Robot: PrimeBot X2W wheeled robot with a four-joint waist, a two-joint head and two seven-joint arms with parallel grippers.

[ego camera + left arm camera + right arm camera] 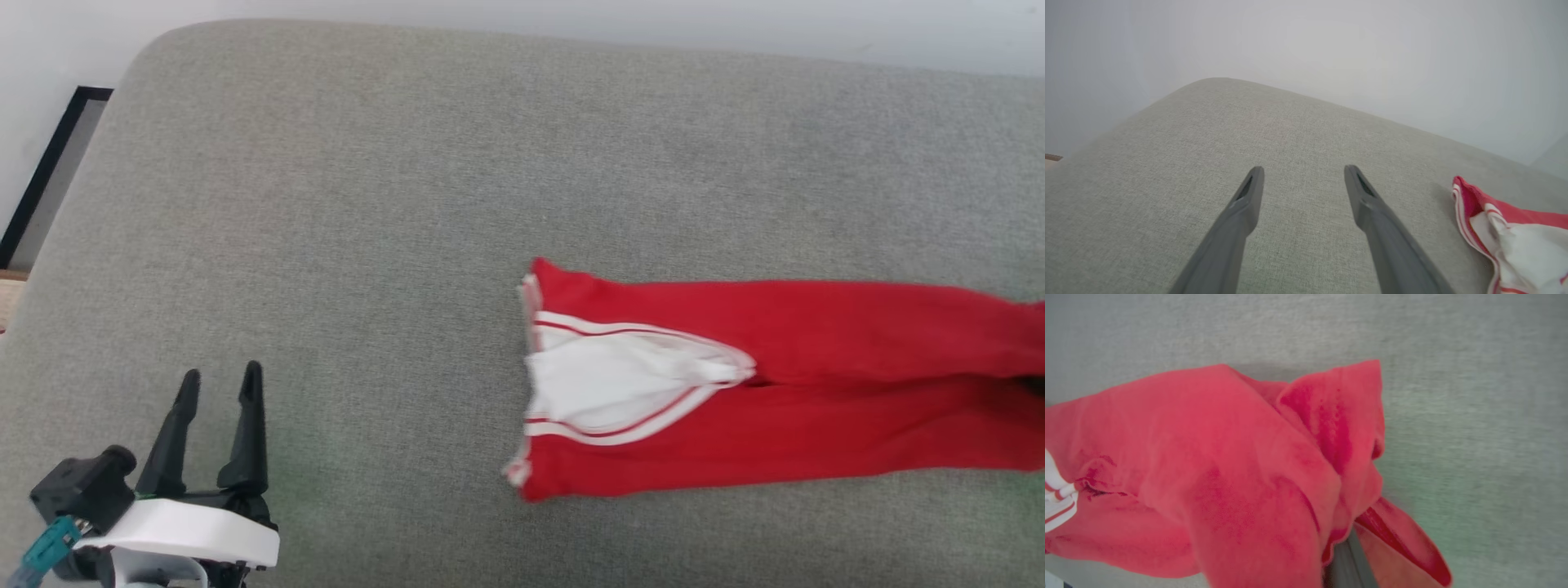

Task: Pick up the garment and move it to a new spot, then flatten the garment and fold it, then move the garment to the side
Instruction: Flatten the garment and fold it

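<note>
Garment stretches across grey cushion (pale wall behind), right gripper clamped on it, left gripper splayed.

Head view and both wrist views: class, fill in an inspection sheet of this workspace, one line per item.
Surface: grey woven cushion with a rounded corner.
Job's things: the garment, red with a white panel, lies stretched long toward the head view's right edge. It is mostly flat, save for the gripped end.
Clutter: nothing seen.
Grippers: the left gripper is open over bare cushion, apart from the garment. The right gripper is closed on the garment's bunched end, its fingers mostly under cloth.
Cables: a teal lead at the left wrist.
Surroundings: pale wall; dark frame beyond the cushion's left corner.
</note>
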